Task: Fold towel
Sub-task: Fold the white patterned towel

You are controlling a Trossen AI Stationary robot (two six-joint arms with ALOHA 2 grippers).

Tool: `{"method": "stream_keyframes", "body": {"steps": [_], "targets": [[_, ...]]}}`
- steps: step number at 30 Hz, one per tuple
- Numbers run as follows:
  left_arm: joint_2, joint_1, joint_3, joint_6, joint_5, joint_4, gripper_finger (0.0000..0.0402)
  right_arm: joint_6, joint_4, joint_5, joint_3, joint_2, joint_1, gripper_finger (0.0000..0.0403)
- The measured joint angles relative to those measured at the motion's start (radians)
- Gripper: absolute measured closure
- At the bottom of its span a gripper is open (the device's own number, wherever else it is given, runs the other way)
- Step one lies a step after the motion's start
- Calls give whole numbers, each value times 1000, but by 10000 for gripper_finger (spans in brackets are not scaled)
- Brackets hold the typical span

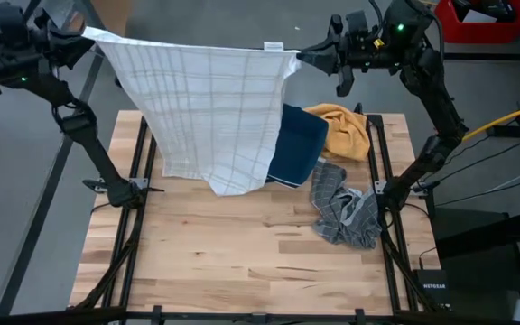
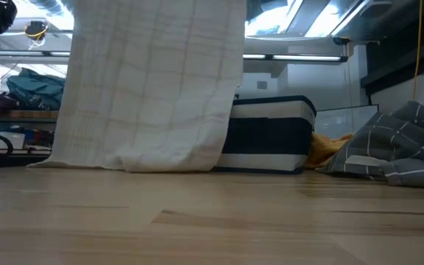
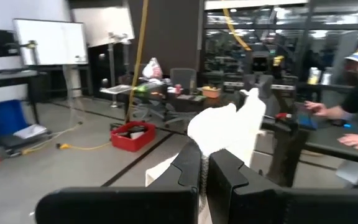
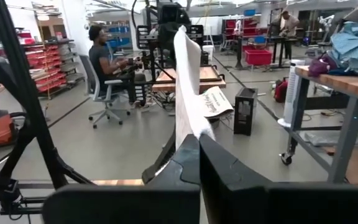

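Note:
A white towel (image 1: 210, 108) with thin grey grid lines is stretched between my two grippers above the table's far edge. My left gripper (image 1: 87, 36) is shut on its upper left corner and my right gripper (image 1: 303, 60) is shut on its upper right corner, next to a small label (image 1: 273, 45). The towel hangs down like a curtain (image 2: 153, 81). Its lower edge (image 2: 131, 163) rests on the wooden table (image 1: 242, 262). My left gripper pinches the towel's upper left corner (image 3: 224, 130) between its two shut fingers, coming level from the table's left side. The cloth runs taut along its top edge toward the other gripper. My right gripper pinches the towel's upper right corner (image 4: 188, 118) between its two shut fingers, level, from the table's right side. A printed label (image 4: 215, 101) hangs beside the hold. The towel hangs below, with its lower edge on the table.
Behind the towel lies a folded navy cloth (image 1: 298, 144) with a white stripe (image 2: 267, 136). A crumpled yellow cloth (image 1: 343, 131) lies at the far right and a grey checked cloth (image 1: 346, 212) near the right edge. The table's near half is bare wood. People sit beyond the table.

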Motion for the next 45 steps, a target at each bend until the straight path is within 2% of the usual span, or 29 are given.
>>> {"method": "stream_keyframes", "body": {"steps": [4,7,17,22,27,34,41,45], "targets": [[22,7,0,24,1,24,402,2,-1,-11,0,0,0,403],[33,71,1,33,1,89,401,2,-8,-28,0,-3,0,403],[40,297,14,25,6,77,401,-4,-66,-77,0,-3,65,403],[39,319,-14,-31,6,74,401,-5,-68,-76,0,-1,105,403],[34,235,-95,-135,-1,57,402,-6,-69,-80,0,-3,154,403],[46,39,-159,-293,38,50,402,-7,-69,-83,0,-4,227,403],[48,-183,-167,-337,252,29,401,-21,-70,-81,0,-4,282,403],[47,-302,-167,-385,320,-38,401,-39,-76,-71,0,-4,292,403]]}}
